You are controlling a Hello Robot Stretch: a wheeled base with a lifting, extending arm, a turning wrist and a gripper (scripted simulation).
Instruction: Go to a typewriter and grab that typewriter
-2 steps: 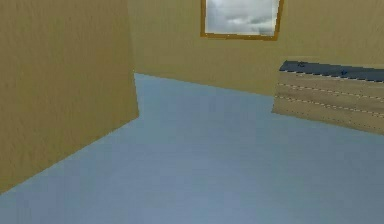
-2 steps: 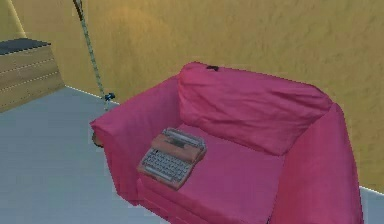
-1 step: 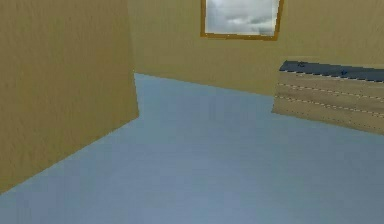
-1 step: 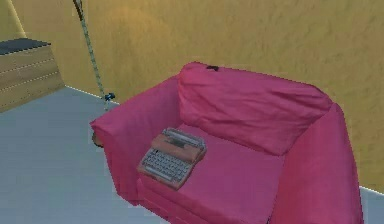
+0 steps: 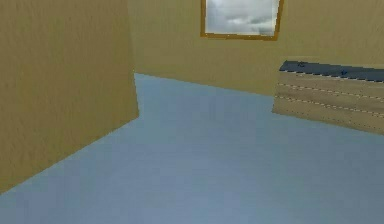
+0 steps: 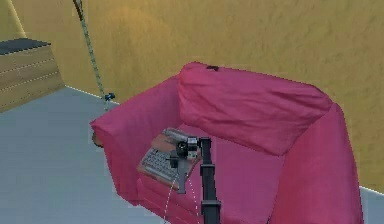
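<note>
Typewriter [image 6: 158,162] lay on the seat of a pink armchair [image 6: 262,108], lower middle of the arm side view. Arm [image 6: 208,186] rose from the bottom edge, with the gripper [image 6: 181,152] at the typewriter's right end. Getting there looked done. The grab wasn't confirmed, as the typewriter rested on the cushion. Couldn't tell the gripper's state or whether it held anything. Lifting was left to do. Dresser [image 5: 330,92] sat at the forward view's right.

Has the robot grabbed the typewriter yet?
Getting there looks done: the typewriter lies on the seat of the pink armchair, right by the arm. In hand: the claw is at it; I cannot tell whether it holds anything. Left: lifting it clear of the seat.
</note>
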